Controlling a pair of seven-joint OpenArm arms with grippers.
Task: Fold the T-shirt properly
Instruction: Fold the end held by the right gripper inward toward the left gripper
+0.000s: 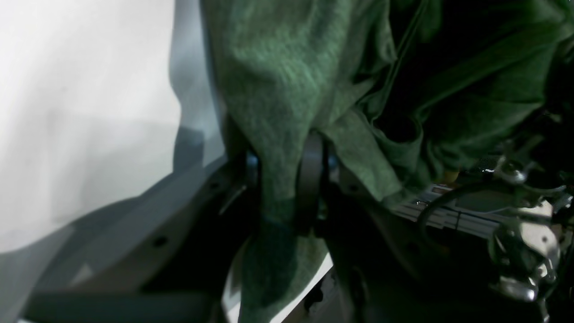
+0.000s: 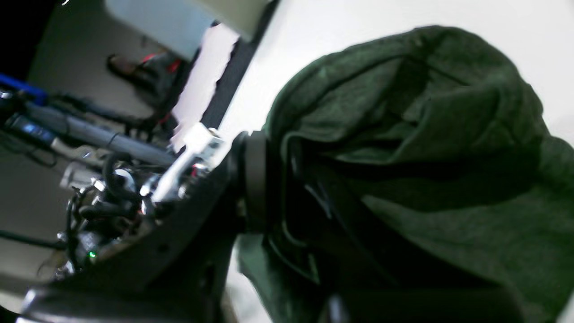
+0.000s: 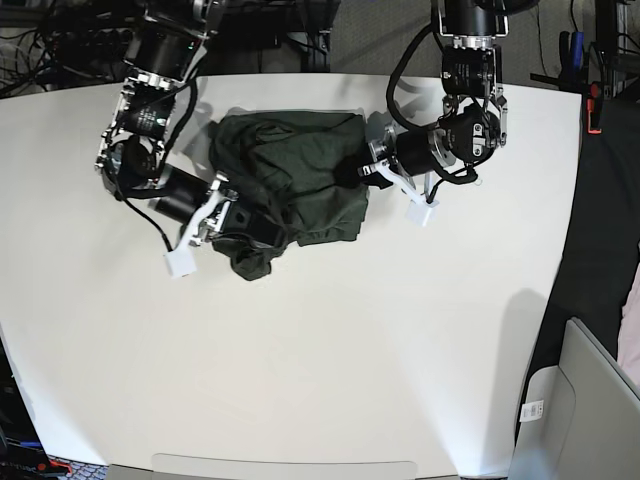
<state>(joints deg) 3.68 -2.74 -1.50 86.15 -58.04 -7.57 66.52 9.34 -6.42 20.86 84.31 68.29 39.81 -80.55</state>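
Observation:
The dark olive-green T-shirt [image 3: 295, 165] lies bunched on the white table [image 3: 350, 350], between the two arms. In the base view my left gripper [image 3: 357, 172] is at the shirt's right edge. The left wrist view shows that gripper [image 1: 280, 179] shut on a fold of the T-shirt [image 1: 278, 80], with fabric hanging between both black fingers [image 1: 309, 175]. My right gripper [image 3: 255, 232] is at the shirt's lower left corner. In the right wrist view it [image 2: 278, 179] is shut on crumpled T-shirt [image 2: 448, 134] fabric; both black fingers show, with cloth between them.
White brackets are part of each gripper [image 3: 182, 262] [image 3: 425, 213]. Cables and equipment crowd the table's far edge [image 3: 60, 40]. A grey bin [image 3: 575, 400] stands off the table at the lower right. The table's curved front edge [image 3: 280, 462] runs along the bottom.

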